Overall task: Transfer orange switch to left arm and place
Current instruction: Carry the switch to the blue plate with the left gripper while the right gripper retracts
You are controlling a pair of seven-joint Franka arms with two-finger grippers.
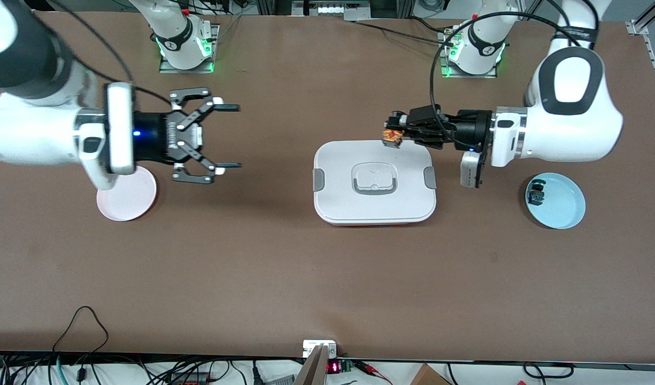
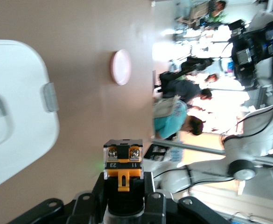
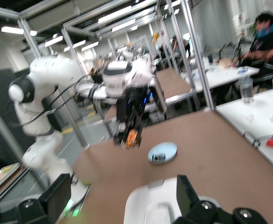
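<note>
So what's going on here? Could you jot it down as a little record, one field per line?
Left gripper: shut on the orange switch, held over the box edge farther from the front camera
Right gripper: open, holding nothing, up in the air above the table, beside the pink plate
Box: white, lid on, mid-table between the arms
Blue plate: at the left arm's end, holds a small dark block

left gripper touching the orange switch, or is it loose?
Touching. Left wrist view shows the orange switch seated between the left gripper fingers, held in the air near the box edge.
</note>
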